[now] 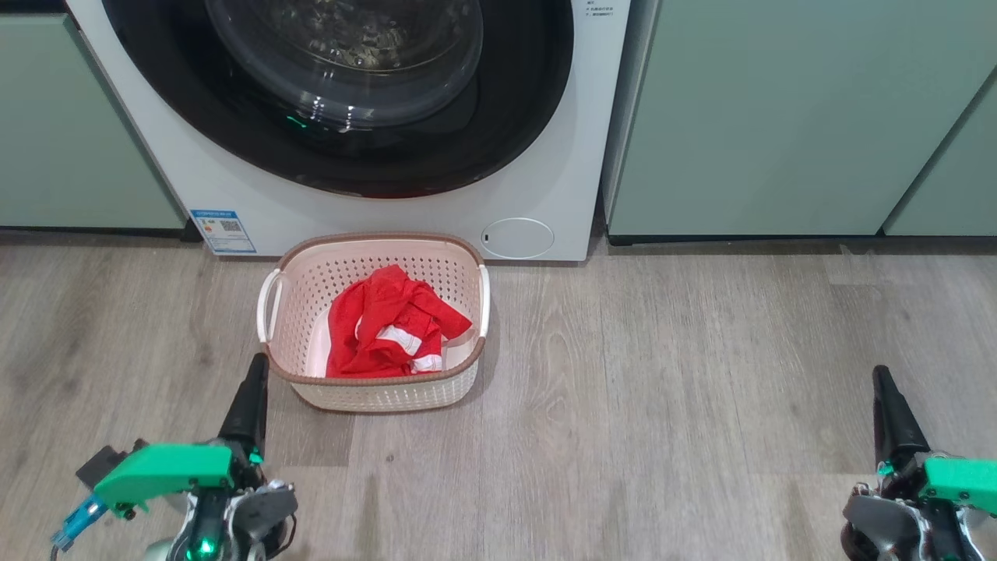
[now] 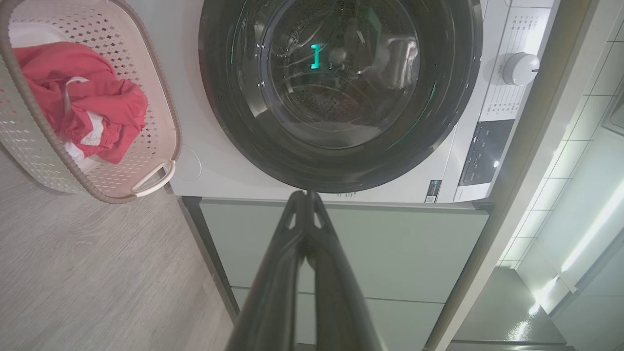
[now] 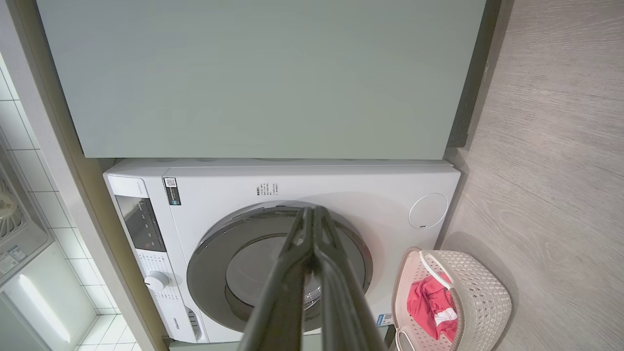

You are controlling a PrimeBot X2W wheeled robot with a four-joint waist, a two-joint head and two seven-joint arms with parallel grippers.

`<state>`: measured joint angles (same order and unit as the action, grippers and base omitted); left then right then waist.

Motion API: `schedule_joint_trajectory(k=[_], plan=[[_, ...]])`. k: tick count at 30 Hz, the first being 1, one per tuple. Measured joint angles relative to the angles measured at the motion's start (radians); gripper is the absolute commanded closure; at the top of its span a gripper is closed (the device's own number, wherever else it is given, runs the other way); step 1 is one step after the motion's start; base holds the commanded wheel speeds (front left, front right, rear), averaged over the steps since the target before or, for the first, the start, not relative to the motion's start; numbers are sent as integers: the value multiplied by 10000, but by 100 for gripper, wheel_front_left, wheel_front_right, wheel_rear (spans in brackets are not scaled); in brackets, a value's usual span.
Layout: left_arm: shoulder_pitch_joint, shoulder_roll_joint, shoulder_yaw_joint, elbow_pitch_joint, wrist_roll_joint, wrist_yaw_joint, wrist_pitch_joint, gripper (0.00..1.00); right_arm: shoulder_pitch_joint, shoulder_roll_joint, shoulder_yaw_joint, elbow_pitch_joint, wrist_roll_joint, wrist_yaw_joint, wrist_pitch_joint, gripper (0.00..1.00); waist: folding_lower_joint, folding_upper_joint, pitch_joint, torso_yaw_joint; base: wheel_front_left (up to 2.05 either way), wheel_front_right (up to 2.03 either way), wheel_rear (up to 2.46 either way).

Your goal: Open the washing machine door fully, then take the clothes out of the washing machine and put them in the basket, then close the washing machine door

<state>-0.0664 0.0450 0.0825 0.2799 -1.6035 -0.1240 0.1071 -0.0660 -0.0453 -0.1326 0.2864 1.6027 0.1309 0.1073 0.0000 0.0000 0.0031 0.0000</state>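
A: Between the pale green cabinets (image 1: 779, 117), the washing machine (image 1: 234, 195) is seen, and the washing machine door (image 1: 506, 132) is found shut flush against its front, tbh.

B: Yep. The basket (image 1: 389, 397) is parked on the wood floor (image 1: 662, 389) just in front of it, with the clothes (image 1: 382, 327) bunched up inside.

A: And the tools?

B: The left tool (image 1: 255, 374) is held beside the basket's near-left corner, fingers pressed together, nothing gripped. The right tool (image 1: 882, 378) is seen well off to the right, likewise pinched together and empty.
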Motion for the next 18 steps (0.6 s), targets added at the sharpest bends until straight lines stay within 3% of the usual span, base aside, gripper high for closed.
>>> schedule_joint_trajectory(k=[18], plan=[[0, 0, 0, 0, 2, 0, 0, 100, -1, 0, 0, 0, 0, 0, 0, 100, 0, 0, 0, 0, 0, 0, 0]])
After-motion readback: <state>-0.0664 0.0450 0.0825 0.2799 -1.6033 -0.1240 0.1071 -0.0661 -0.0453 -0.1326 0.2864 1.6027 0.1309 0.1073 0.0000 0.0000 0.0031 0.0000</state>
